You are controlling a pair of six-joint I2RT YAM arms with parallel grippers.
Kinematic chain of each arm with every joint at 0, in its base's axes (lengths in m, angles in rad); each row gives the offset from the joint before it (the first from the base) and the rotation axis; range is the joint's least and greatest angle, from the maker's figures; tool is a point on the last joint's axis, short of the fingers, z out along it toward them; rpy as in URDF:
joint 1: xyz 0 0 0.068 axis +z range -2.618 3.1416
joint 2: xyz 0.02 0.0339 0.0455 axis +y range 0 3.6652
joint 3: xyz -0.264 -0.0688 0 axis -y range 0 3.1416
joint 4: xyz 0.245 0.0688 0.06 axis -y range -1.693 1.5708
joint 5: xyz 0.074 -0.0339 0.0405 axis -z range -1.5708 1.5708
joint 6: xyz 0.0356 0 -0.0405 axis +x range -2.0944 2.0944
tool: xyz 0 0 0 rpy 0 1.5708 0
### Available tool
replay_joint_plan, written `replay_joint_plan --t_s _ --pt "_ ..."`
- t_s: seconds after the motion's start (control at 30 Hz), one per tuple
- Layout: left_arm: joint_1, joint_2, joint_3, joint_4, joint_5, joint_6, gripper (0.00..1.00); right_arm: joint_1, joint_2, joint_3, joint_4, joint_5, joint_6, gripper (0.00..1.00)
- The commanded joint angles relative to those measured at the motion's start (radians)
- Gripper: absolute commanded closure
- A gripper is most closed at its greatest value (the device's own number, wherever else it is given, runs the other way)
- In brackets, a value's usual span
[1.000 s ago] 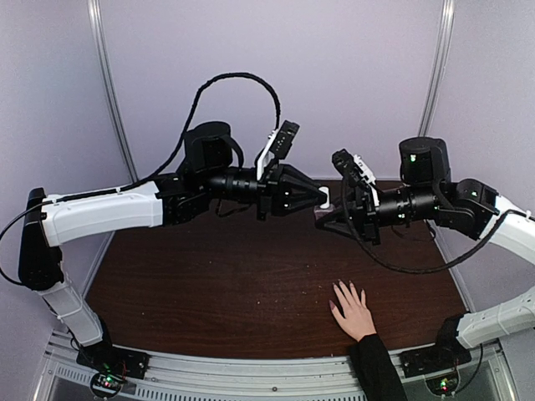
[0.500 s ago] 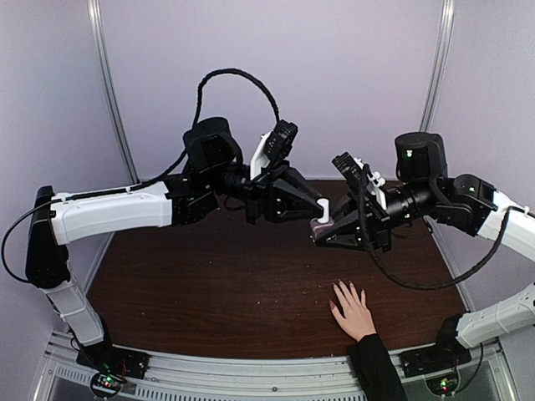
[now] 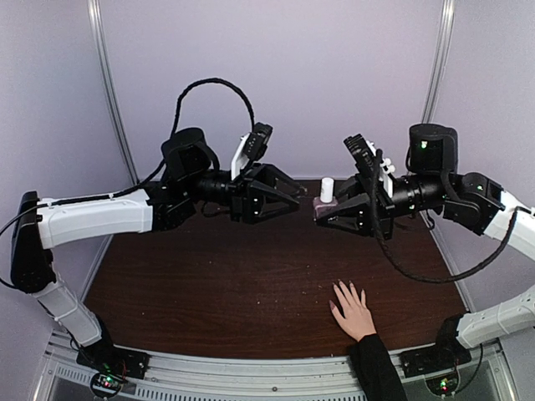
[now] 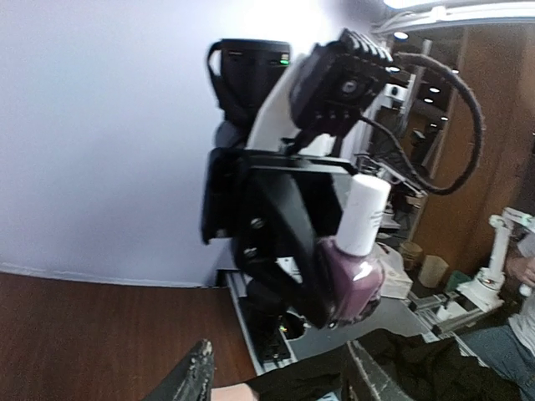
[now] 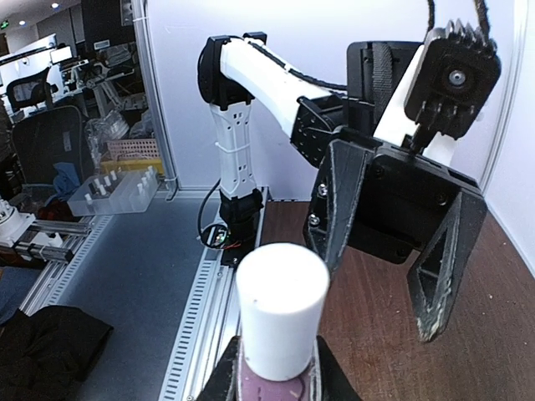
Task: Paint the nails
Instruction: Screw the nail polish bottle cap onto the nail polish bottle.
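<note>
While the right gripper clamps a bottle, the left gripper stands open, and a hand lies flat at the table's near edge.

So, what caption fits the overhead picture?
Right gripper holds a polish bottle aloft; left gripper open; human hand rests below.

From overhead the nails on the hand are too small to tell whether any carry colour, and the black sleeve runs off the bottom edge. The right wrist view cuts off the bottle low down, its body partly hidden between the right fingers. The left wrist view shows blurred tips of the left fingers at its bottom edge.
</note>
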Motion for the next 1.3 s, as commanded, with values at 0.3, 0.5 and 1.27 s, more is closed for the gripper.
replay_joint_plan --t_s 0.3,0.5,1.27 --pt "-0.008 -0.202 -0.039 -0.327 -0.597 0.168 0.47 -0.007 -0.020 -0.035 0.016 0.501 0.058 1.00" --pt "-0.083 -0.144 0.056 -0.425 -0.749 0.223 0.48 -0.004 0.023 -0.022 0.008 0.613 0.110 1.00" --pt "-0.166 0.032 0.252 -0.469 -0.943 0.210 0.66 0.040 0.076 -0.015 -0.003 0.734 0.135 1.00"
